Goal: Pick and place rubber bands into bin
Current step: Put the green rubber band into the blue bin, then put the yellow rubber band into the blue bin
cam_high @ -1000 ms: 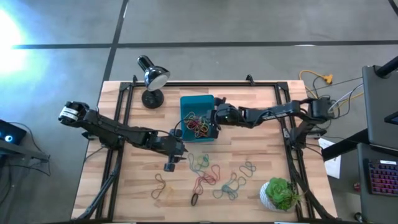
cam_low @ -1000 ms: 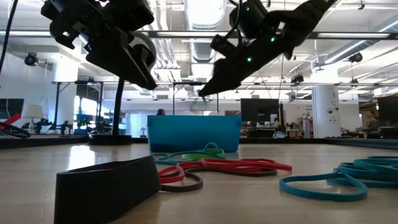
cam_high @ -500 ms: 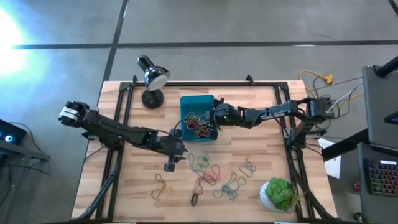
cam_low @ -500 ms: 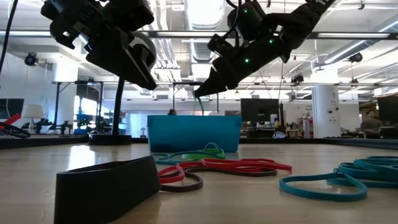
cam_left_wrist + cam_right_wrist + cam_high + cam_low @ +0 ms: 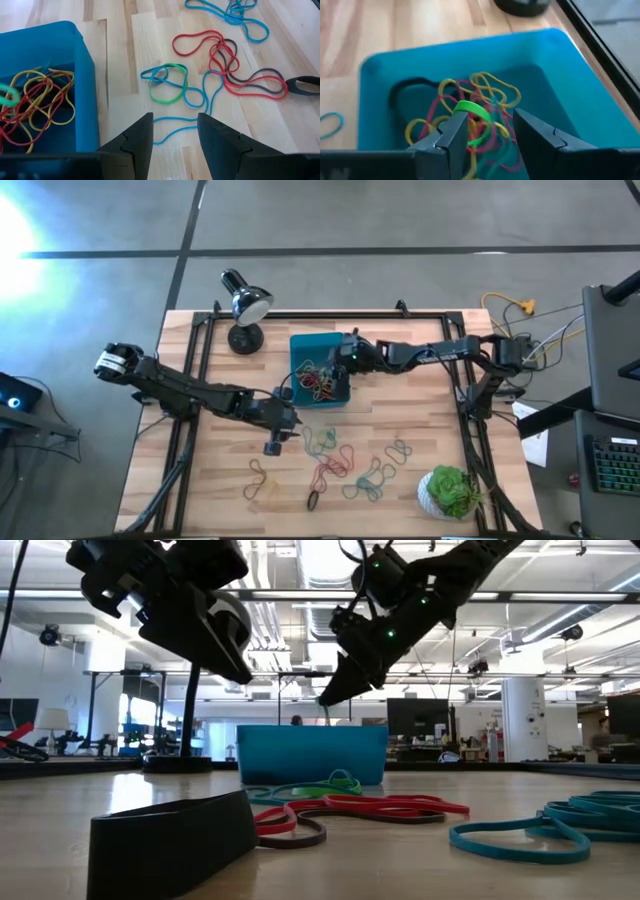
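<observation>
Right over the bin [image 5: 318, 370], the right gripper [image 5: 487, 131] hangs with its jaws spread apart and nothing pinched between them; a green band [image 5: 472, 110] sits just below the gap, looking like it's dropping onto the tangle of yellow and red bands already in there. So I'd call this the release step of one drop-off, with plenty of work left. The bin is a teal plastic tray, low straight walls, smooth and a bit glossy. The left gripper [image 5: 174, 131] hovers off to the side of the bin above the bare wood, jaws parted too and empty, and straight ahead of its fingertips lies a green loop [image 5: 169, 84] knotted up with a blue one [image 5: 200, 102]. Farther out past those are red and dark bands [image 5: 227, 65] overlapping, plus more blue ones. All thin, floppy, limp loops lying flat on pale wooden planks [image 5: 150, 35], so they'll be fiddly. My guess is the next grab needs the fingers to come straight down and nip one strand against the tabletop without dragging its neighbours along.
</observation>
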